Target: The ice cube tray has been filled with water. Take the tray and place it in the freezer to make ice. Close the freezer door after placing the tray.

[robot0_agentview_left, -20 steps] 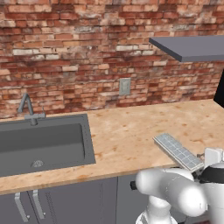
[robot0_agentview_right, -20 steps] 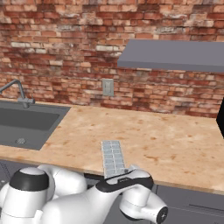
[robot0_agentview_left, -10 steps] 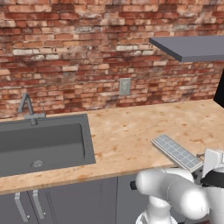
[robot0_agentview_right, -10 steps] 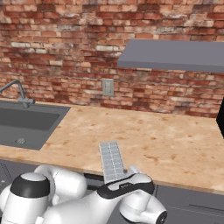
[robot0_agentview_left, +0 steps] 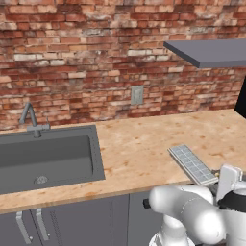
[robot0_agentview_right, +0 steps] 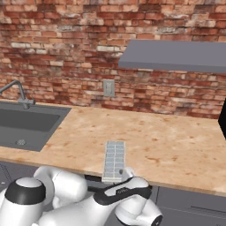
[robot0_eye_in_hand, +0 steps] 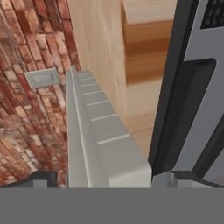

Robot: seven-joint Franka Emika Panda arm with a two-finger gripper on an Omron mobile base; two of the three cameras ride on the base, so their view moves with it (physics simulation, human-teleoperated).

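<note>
Hand view: we find the ice cube tray running lengthwise away from the jaws, its near end between the wide-spread fingertips, not yet gripped. On the base views the tray lies flat at the kitchen counter's front edge, long axis pointing toward the brick wall.

No text, label, brand, number or sign can be read. The wall plate on the brick wall is blank, and nothing is printed on the ice cube tray.
</note>
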